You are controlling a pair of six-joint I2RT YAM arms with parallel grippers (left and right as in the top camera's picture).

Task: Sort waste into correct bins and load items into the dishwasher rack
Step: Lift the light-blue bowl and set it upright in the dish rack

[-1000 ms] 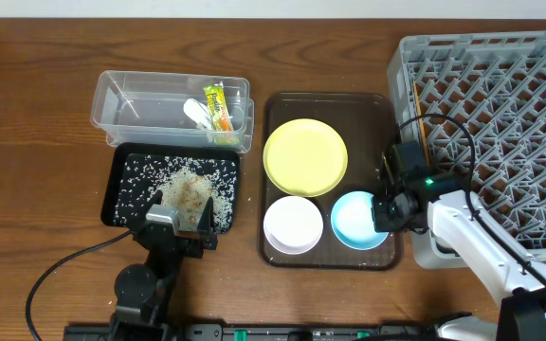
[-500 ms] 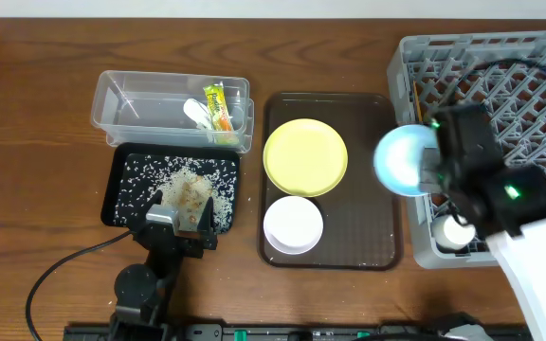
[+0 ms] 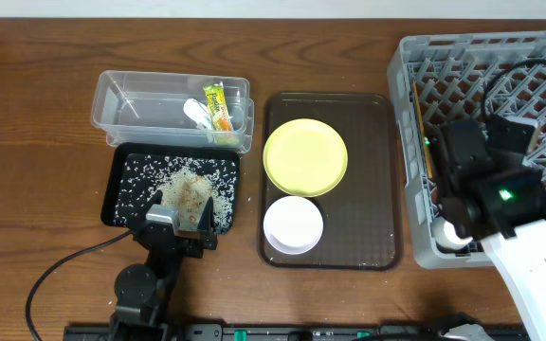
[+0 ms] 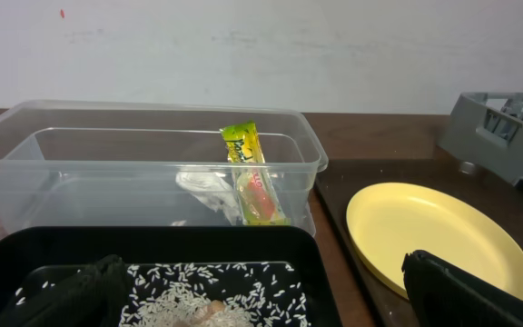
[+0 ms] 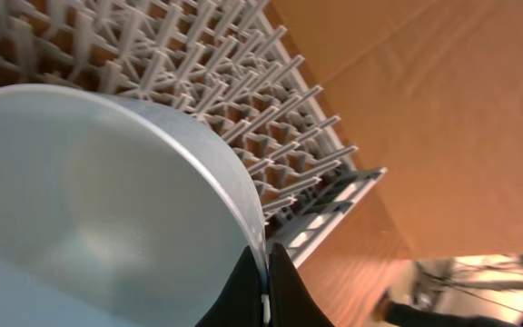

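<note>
Overhead: light-blue bowl has left the dark-brown serving tray within the last second. Its spot there is now bare, and the right arm has swung over the dishwasher rack. The arm hides the bowl in this view.

Right wrist: right end effector is pinching the bowl's rim, bowl tipped on edge over the rack pegs. Can't tell if it's touching them yet. Looks like the bowl transfer is nearly done; yellow-green plate and white bowl are left on the tray.

Right arm reaches in from the bench's front edge, wrist rolled. Left end effector is spread, parked low over the black tray of rice.
</note>
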